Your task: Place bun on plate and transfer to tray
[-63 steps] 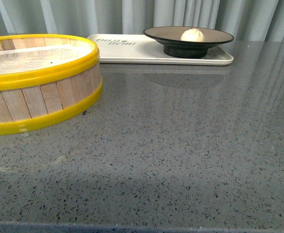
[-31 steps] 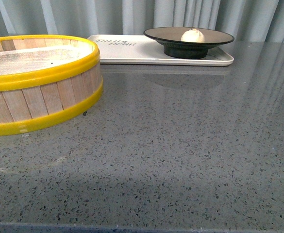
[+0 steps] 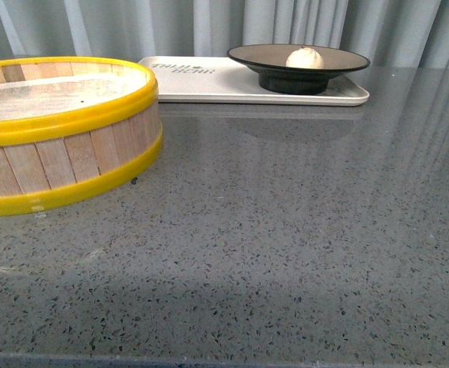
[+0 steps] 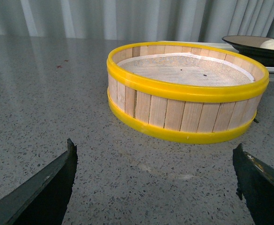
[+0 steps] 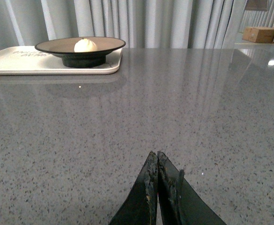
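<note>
A small white bun (image 3: 304,57) lies on the brown plate (image 3: 339,60) with the black rim. That plate stands on the right end of the white tray (image 3: 209,86) at the back of the table. Both grippers are outside the front view. My left gripper (image 4: 154,151) is open over bare table, short of the steamer basket, its fingertips (image 4: 71,149) wide apart. In the right wrist view the bun (image 5: 85,45), plate (image 5: 108,43) and tray (image 5: 15,63) sit far off, and my right gripper (image 5: 156,155) is shut on nothing, low over the table.
A round wooden steamer basket (image 3: 70,146) with yellow rims stands at the left front, seen close in the left wrist view as the steamer basket (image 4: 188,112). Grey speckled table top (image 3: 285,230) spreads across the middle and right. Curtains hang behind. A cardboard box (image 5: 260,34) sits far off.
</note>
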{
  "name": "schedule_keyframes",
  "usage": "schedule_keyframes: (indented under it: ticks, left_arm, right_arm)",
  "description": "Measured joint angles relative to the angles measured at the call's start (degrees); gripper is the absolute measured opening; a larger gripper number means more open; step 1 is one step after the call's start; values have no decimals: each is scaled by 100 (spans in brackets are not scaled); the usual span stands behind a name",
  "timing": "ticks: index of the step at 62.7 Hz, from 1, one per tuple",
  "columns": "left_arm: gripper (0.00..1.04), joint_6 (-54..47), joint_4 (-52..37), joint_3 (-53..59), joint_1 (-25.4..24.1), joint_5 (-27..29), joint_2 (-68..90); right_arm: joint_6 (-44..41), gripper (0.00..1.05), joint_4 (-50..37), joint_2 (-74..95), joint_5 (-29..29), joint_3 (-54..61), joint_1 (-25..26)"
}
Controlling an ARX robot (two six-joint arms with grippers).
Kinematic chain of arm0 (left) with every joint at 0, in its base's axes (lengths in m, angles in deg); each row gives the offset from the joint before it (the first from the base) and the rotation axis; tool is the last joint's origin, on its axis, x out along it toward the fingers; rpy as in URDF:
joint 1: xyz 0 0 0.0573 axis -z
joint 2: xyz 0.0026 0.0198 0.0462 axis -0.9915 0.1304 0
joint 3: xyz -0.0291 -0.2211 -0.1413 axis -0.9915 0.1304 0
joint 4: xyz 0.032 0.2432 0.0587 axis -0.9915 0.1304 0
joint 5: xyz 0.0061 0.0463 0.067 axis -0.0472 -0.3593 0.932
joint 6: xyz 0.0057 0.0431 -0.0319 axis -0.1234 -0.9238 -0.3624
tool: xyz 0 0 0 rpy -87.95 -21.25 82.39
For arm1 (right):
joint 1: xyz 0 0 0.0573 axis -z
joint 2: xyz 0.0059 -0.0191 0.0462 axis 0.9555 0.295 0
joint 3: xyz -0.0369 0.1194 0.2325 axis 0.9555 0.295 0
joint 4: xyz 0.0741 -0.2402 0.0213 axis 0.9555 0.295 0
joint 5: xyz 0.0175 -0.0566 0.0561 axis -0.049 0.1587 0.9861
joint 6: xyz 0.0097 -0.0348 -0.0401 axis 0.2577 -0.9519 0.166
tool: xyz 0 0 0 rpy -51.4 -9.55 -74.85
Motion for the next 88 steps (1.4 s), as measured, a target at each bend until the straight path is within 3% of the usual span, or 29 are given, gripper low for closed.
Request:
schedule_keyframes:
  ticks: [6,13,34,71,88]
  left_arm:
    - [98,0,0,0,0,2,0]
    - [98,0,0,0,0,4,0]
    - [98,0,0,0,0,0,0]
    - [98,0,0,0,0,2,0]
    - [98,0,0,0,0,2,0]
  right_arm:
    - [-2,2,131,-138,2,0,0]
    - [-4,2,1099,-935,4,-2,-2]
    - [-9,2,1137,-1110,4,-2,-2]
    - [-9,95,1137,-1110,4,-2,-2]
    - [-7,96,1137,-1110,4,-2,-2]
